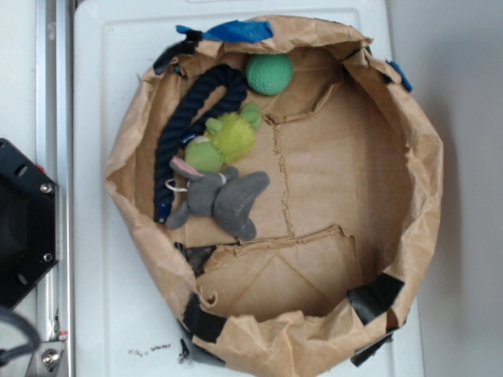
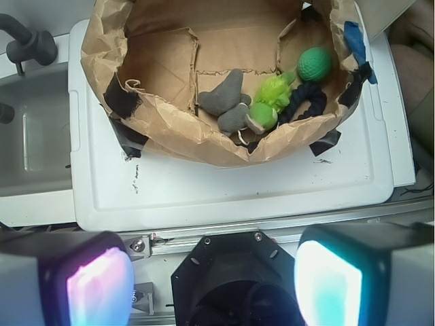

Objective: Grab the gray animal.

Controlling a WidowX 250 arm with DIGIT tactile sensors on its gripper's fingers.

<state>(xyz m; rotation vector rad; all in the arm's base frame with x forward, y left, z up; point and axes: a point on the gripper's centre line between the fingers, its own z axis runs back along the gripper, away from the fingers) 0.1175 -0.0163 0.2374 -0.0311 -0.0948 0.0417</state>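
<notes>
a: where's the gray animal (image 1: 222, 198)?

b: left of centre in the exterior view, lying flat on the floor of the crumpled paper-bag basin (image 1: 428, 169). long limbs splayed, pink-lined ear poking up-left. touching the lime-green plush (image 1: 222, 140) just above it, with the navy rope (image 1: 189, 126) arcing past on the left.

a: and the tool (image 2: 214, 285)?

b: spread wide, nothing held. only in the wrist view: two pads at the bottom corners, one glowing pink, one teal, broad gap between. well apart from the basin, not yet over it.

a: what could go wrong?

b: most likely, closing on the wrong toy. gray and green pressed together, so a descent slightly toward the top of the exterior frame could pinch green fuzz, or both at once. safer to aim at the lower gray limbs, clear of the green.

a: anything else?

b: rope close on the left; could snag a pad and come along. paper wall tall and leaning inward on that side, so could catch and drag the whole basin across the white bench (image 1: 102, 298). soft plush, too: a pinch on a floppy limb alone may slip out on the lift.

a: green ball (image 1: 269, 74)?

b: up by the top rim, well apart. no real threat.

a: any writing, brands?

b: none readable. blue tape (image 1: 240, 31) and black tape patches on the rim, all blank. small dark marks on the bench at lower left, too tiny to read, perhaps only scuffs.
</notes>
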